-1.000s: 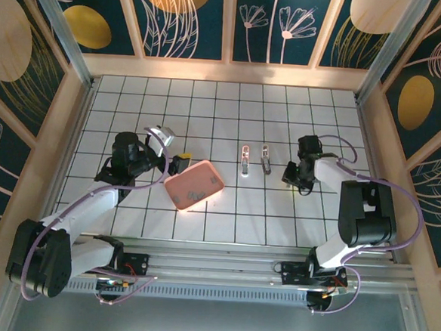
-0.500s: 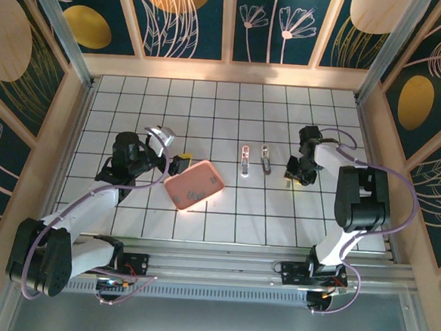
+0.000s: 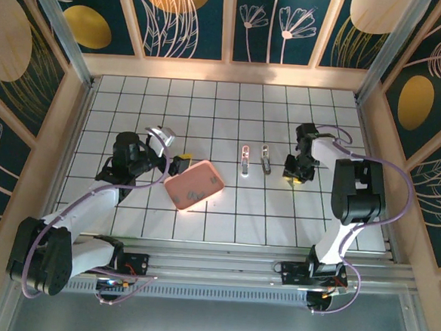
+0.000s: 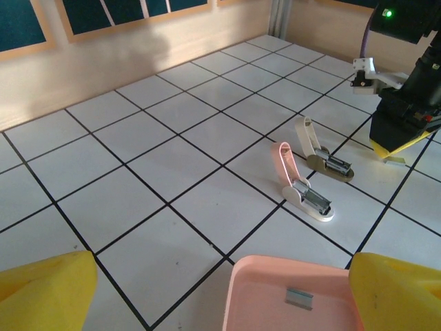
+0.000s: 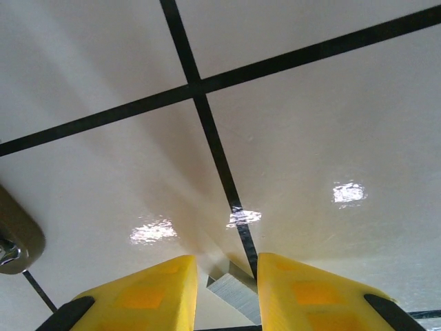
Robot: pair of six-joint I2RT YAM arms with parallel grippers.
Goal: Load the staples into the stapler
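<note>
White tiles with dark grid lines covered the table point(image 3: 225, 105) in the overhead view. The left gripper point(image 3: 171, 150) hung just beside the upper left corner of a salmon-pink rounded plastic tray point(image 3: 197, 180), its fingers spread wide. To the right of the tray lay a pale pink mini stapler point(image 3: 244, 159), hinged open. Beside it was a whitish mini stapler with a dull brown base point(image 3: 266, 158), also open. The right gripper point(image 3: 293, 177) pointed down at the table just right of that whitish stapler.

From the left wrist, the yellow fingers point(image 4: 45, 293) stood far apart at the lower corners, holding nothing. The pink tray point(image 4: 265, 293) sat between them with a short grey metallic strip of staples point(image 4: 300, 297) lying in it. Beyond it the pale pink stapler point(image 4: 303, 193) and the whitish one point(image 4: 320, 153) stood with lids raised, apart from each other. The right gripper point(image 4: 391, 148) hovered low over the table beyond them.

From the right wrist, the yellow fingers point(image 5: 141, 296) were set narrow. A second grey strip of staples point(image 5: 231, 291) lay between them just above a tile line. The whitish stapler's brown base point(image 5: 14, 241) showed at the left edge.
</note>
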